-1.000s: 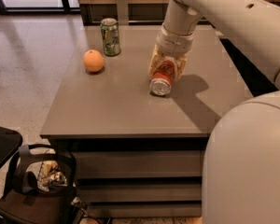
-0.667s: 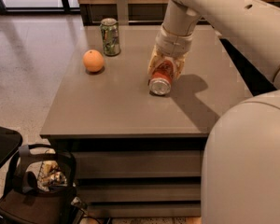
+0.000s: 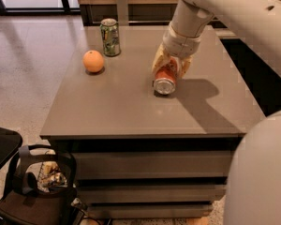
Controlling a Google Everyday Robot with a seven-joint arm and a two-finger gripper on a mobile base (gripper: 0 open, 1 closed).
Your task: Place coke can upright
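The red coke can (image 3: 165,80) lies tilted on the grey table (image 3: 112,109), right of the middle, with its silver end facing the camera. My gripper (image 3: 171,71) comes down from the upper right and straddles the can. One tan finger (image 3: 158,63) is on its left side and the other (image 3: 185,65) on its right, closed against it. The can's far end is hidden by the gripper.
An orange (image 3: 93,61) sits at the table's left rear. A green-and-white can (image 3: 110,37) stands upright behind it. A black chair with a bag (image 3: 35,191) stands on the floor at lower left. My arm's body (image 3: 260,172) fills the lower right.
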